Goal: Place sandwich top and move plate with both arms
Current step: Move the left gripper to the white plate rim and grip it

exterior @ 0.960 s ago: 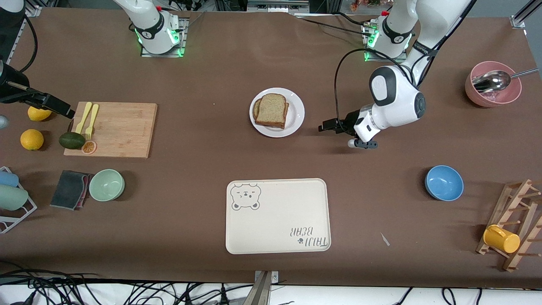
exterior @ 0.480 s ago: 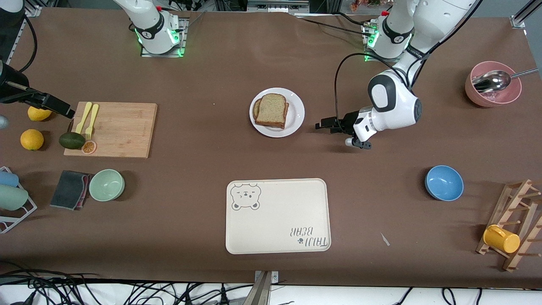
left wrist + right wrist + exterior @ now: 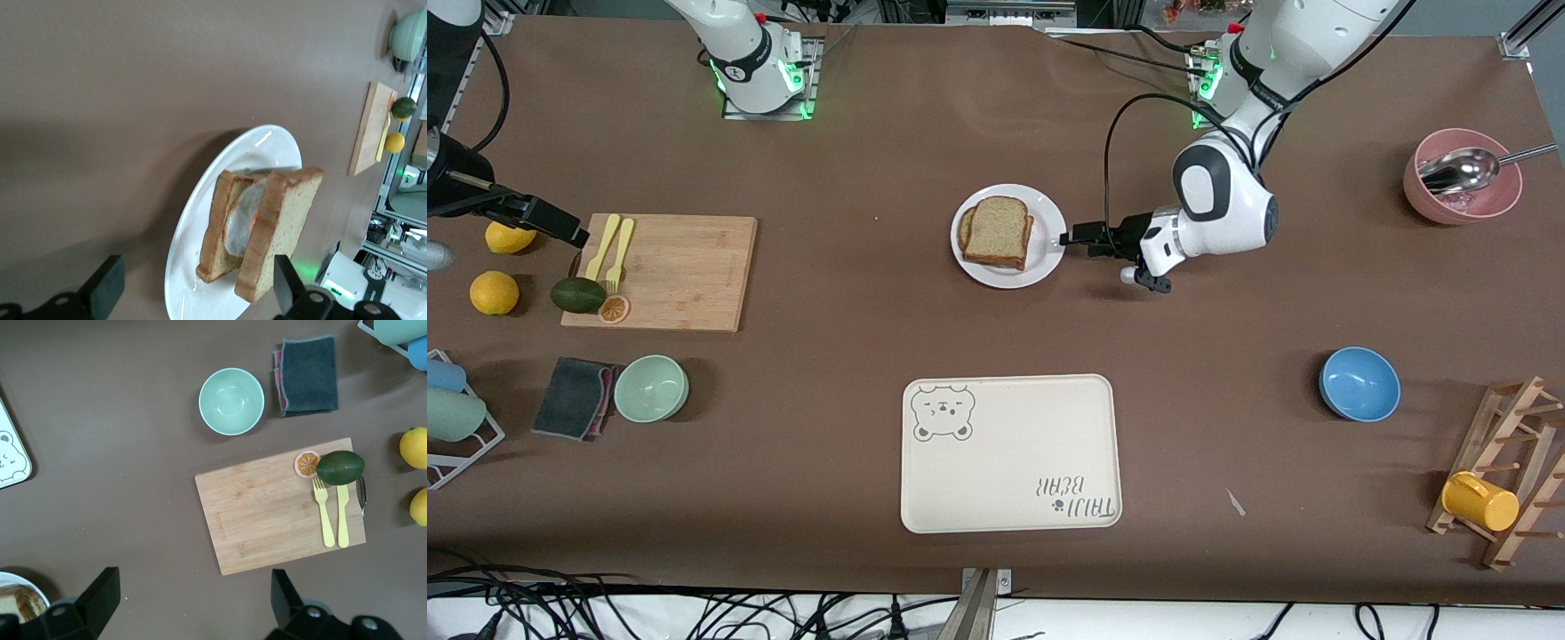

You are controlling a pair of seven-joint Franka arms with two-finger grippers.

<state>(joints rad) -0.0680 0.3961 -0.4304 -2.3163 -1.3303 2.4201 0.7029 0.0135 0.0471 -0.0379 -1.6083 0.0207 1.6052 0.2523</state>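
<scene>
Brown table: I see plate (image 3: 1049, 233) just beside left gripper (image 3: 1069, 238), fingers open, empty; right gripper (image 3: 190, 600) open, far, over board (image 3: 280, 510).

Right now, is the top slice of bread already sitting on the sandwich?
Yes, the top slice lies over the egg slice on the plate, with the open left gripper at the plate's rim.

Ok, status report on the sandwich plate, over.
Left end effector open at the plate rim. Right end effector open above the table. Sandwich top on. Nothing in the way.
</scene>
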